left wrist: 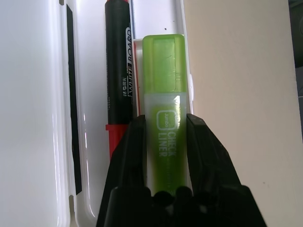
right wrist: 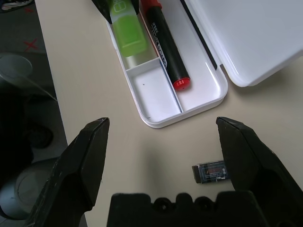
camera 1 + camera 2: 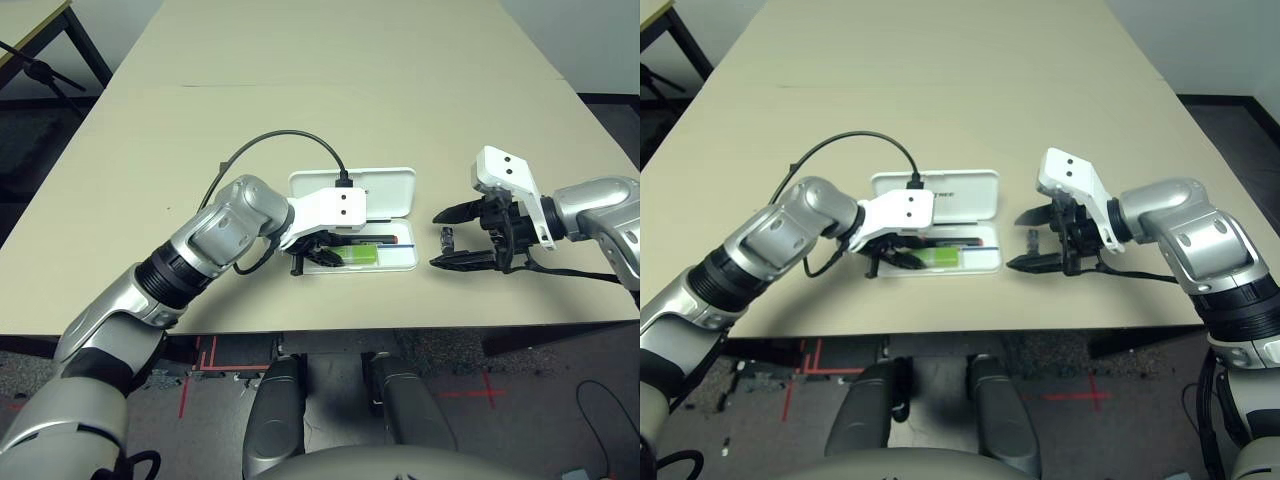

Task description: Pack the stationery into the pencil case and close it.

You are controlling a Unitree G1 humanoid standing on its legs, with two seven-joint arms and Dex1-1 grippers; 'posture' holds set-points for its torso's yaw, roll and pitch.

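The white pencil case (image 3: pixel 405 263) lies open at the table's middle, its lid (image 3: pixel 385 185) folded back flat. The red-and-black marker (image 1: pixel 118 85) rests in the case's long slot. Beside it the light-green highlighter (image 1: pixel 163 85) lies in the front compartment, and my left gripper (image 3: pixel 325 258) is shut on its rear end, one black finger (image 1: pixel 130 156) pressed to each side. A tiny dark metallic piece (image 2: pixel 210 171) sits on the table just right of the case. My right gripper (image 3: pixel 436 239) hovers over that piece, wide open, one finger on either side of it.
A black cable (image 3: pixel 285 140) arcs from my left wrist over the table behind the case. The table's front edge (image 3: pixel 400 325) runs close below both grippers. The far half of the table (image 3: pixel 330 60) is bare.
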